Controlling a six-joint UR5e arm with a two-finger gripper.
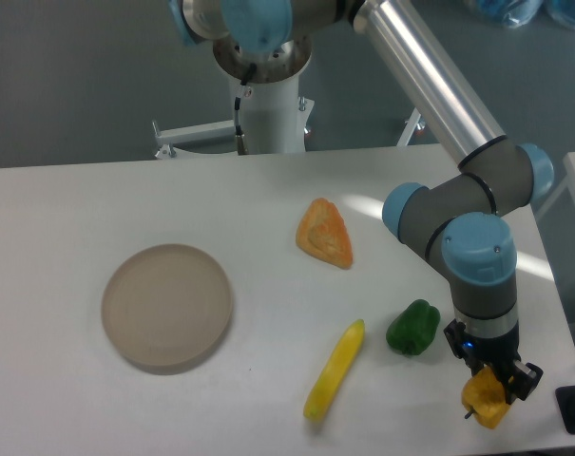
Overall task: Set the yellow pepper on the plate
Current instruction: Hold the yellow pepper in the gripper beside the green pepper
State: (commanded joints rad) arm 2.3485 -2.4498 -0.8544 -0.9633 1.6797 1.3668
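**Yellow pepper in the claw at the desk's near right corner**

The arm's black two-finger claw (491, 383) hung at the near right corner of the white desk (59, 399), its fingers closed around the small, lobed yellow-orange toy pepper (486, 399). The pepper sat tilted between the fingers, a short stem poking out at its lower left; whether it touched the desk could not be told. The round, flat, beige-tan plate (167, 306) lay well apart on the left half of the desk, with nothing on it. Between the two lay a long, slim yellow chili-like piece (335, 370), angled from lower left to upper right. A small green toy pepper (412, 328) sat just left of the claw's wrist, and an orange triangular wedge (326, 233) rested farther back near the desk's middle.
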